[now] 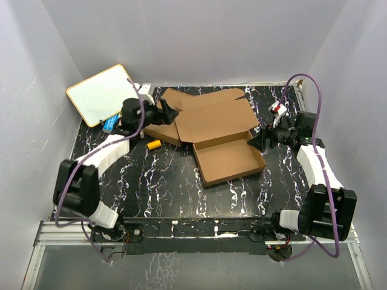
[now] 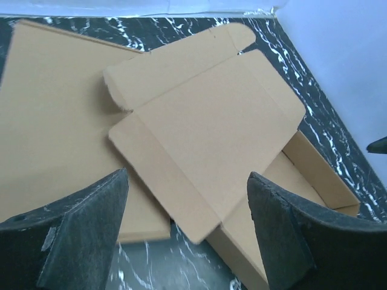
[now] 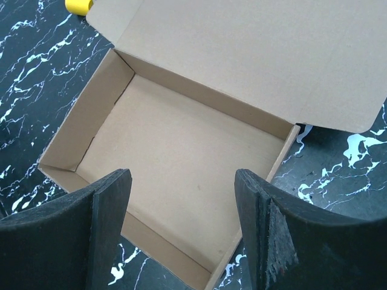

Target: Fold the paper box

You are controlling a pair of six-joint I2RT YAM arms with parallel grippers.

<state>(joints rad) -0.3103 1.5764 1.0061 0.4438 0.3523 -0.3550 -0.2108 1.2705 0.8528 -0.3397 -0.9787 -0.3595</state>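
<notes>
A: What is hidden?
B: The lid of the paper box [image 1: 221, 142] overlaps a flat brown box [image 1: 158, 131] behind it.
A: Setting?
B: Paper box mid-table; black marbled table [image 1: 157, 181], white walls [image 1: 193, 36]; left gripper [image 1: 171, 113] and right gripper [image 1: 258, 140] both spread, empty.

The black marbled table [image 1: 163, 181] carried the open paper box [image 1: 227, 158] mid-surface, with a flat box [image 1: 161, 132] and a yellow cylinder [image 1: 153, 144] toward the far left corner.

The paper box [image 1: 225, 134] is matt brown cardboard, smooth on its panels and clean-cut along its flap edges. The bench [image 1: 157, 181] has a black stone-look surface with white veins and a slight sheen. The fingers [image 2: 84, 241] are matt black, grainy and scuffed. At the far left, a whiteboard [image 1: 101, 93] looks smooth.
</notes>
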